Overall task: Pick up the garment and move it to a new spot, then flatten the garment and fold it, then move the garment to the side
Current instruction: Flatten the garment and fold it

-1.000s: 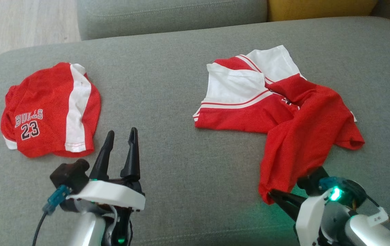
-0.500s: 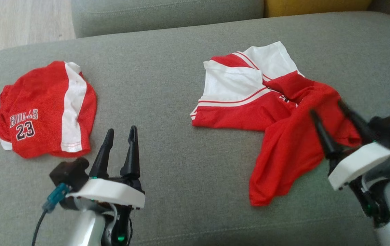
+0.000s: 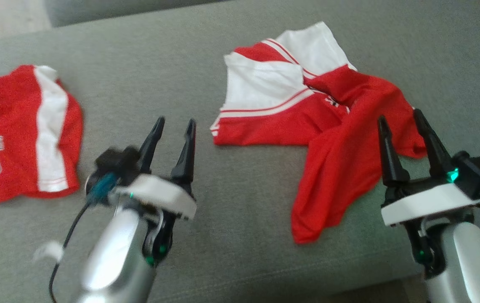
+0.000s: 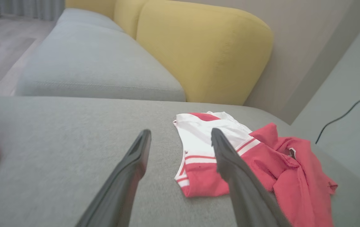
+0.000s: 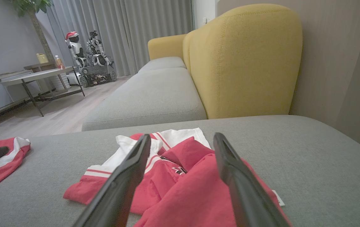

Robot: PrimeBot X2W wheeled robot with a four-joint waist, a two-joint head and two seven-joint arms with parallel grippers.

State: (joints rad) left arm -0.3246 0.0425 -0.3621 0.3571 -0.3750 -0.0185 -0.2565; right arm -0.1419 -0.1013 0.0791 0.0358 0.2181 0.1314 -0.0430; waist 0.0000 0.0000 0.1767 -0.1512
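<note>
Grey fabric sofa seat (image 3: 240, 185), yellow padded backrest (image 5: 246, 60) behind, grey curtains (image 5: 120, 31), pale wood floor (image 5: 60, 116). Crumpled red-and-white jersey (image 3: 332, 126) lies on the seat's right side, under the right gripper (image 3: 399, 115). Red white-striped garment (image 3: 17, 134) far left, printed "23"; lettering above blurred. Left gripper (image 3: 175, 121) and right gripper both released, empty.

1. The head view is smeared all over. The left claw (image 3: 176, 121) and its arm (image 3: 113, 252) look fuzzy, and the red shorts (image 3: 8, 126) left of it are smudged.
2. Light there is soft and even; the red and white jersey (image 3: 332, 139) drops only a pale shadow on the grey sofa seat (image 3: 240, 219) beside the right claw (image 3: 399, 115).
3. A small green light (image 3: 453, 174) glows at the right claw's base.
4. In the left wrist view, colours look washed out; the jersey past the claw looks pink.
5. The right wrist view is sharper; the room (image 5: 15, 94) far left of the claw is dim.
</note>
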